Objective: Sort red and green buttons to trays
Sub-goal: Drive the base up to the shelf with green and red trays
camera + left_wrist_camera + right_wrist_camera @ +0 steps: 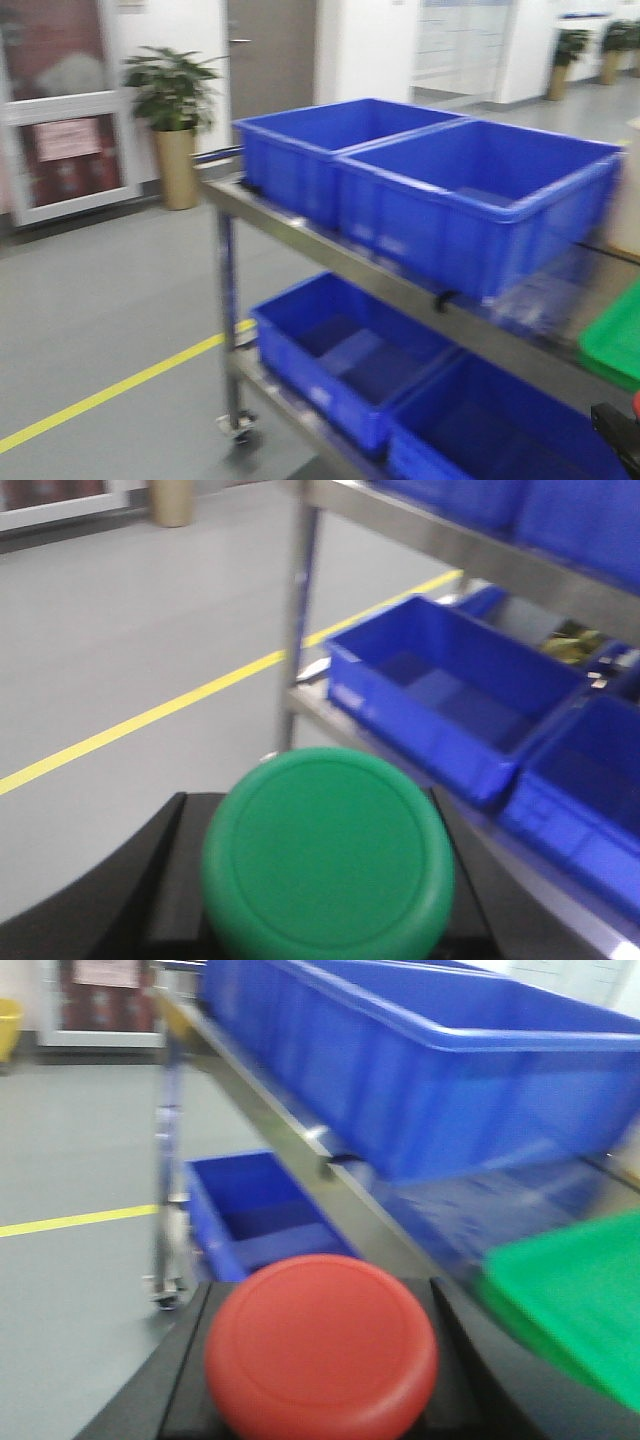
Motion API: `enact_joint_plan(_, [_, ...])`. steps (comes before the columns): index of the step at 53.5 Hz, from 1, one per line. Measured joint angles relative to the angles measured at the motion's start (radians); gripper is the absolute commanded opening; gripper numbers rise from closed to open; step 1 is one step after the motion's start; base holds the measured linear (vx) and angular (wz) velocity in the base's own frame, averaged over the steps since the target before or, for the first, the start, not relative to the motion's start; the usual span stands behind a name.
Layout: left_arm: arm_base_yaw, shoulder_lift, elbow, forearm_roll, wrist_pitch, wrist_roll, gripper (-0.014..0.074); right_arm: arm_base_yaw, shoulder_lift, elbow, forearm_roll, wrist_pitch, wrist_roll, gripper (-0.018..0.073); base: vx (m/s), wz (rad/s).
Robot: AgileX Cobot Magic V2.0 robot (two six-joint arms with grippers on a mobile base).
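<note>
1. Left wrist-mounted view: left tool clamped on green button, held in the air.
2. Right tool clamped on red button, near green tray on tabletop.
3. Blur throughout.

The left pincer is seen clamped on the green button, with a black finger at each side of the cap. The right pincer is held the same way around the red button. In the front view only a black part of the right pincer is caught, at the near right corner.
</note>
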Motion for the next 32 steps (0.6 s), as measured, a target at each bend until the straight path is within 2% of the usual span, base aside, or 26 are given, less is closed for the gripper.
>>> enact_joint_plan(14, [0.0,0.0,0.0,0.0,-0.001,0.0,0.0005,0.0,0.0,0.0,0.0,0.0,0.0,-0.0009,0.27,-0.84])
enact_joint_plan(32, [0.0,0.0,0.0,0.0,-0.001,0.0,0.0005,0.0,0.0,0.0,0.0,0.0,0.0,-0.0009,0.24,-0.6])
